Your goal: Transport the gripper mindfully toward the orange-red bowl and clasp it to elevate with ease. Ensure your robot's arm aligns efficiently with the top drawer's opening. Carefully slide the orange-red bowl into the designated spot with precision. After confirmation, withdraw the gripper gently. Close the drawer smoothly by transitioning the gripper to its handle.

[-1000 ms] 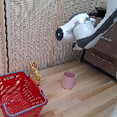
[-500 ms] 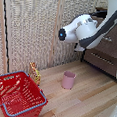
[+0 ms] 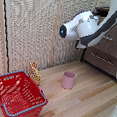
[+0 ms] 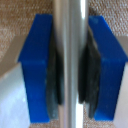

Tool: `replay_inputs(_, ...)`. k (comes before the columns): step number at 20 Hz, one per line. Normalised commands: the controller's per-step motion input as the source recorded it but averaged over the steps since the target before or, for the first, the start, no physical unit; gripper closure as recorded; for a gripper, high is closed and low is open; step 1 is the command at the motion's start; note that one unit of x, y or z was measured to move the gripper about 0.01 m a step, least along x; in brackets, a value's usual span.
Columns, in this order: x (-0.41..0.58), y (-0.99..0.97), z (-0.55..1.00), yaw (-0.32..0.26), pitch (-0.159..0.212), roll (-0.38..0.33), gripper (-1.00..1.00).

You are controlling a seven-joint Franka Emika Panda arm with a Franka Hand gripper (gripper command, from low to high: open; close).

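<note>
In the wrist view, the handle (image 4: 70, 64) is seen as a shiny silver bar running straight between the two blue fingertips (image 4: 37, 67). The gripper (image 4: 70, 70) is nearly closed on the handle, and the dark pads are pressed against both sides of the bar. A brown woven texture is seen behind the fingers.

In the exterior view, the arm (image 3: 92, 28) is stretched across to the drawers (image 3: 107, 51) on the exterior view's right. The gripper itself is hidden behind the arm there (so its hold can only be told from the wrist view). The bowl cannot be seen in either picture.

A pink cup (image 3: 69, 80) is stood upright on the wooden floor (image 3: 86, 104). A red basket (image 3: 17, 94) is set near the exterior view's left, well apart from the cup. A small yellow thing (image 3: 34, 71) is just behind the basket, too blurred to tell.
</note>
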Motion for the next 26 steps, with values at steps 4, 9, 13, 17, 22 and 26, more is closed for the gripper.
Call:
replay_inputs(4,0.021,-0.66,0.52,0.000,0.111,0.033,1.00)
replay_inputs(9,0.000,-0.80,0.38,0.001,0.058,0.032,1.00)
replay_inputs(13,0.000,-0.83,0.41,0.014,0.005,0.068,1.00)
replay_inputs(17,0.000,-0.87,0.37,0.002,-0.026,0.090,1.00)
replay_inputs(22,-0.089,-0.65,0.26,-0.039,-0.025,0.028,1.00)
replay_inputs(26,-0.099,-0.36,0.10,-0.031,0.000,-0.002,1.00)
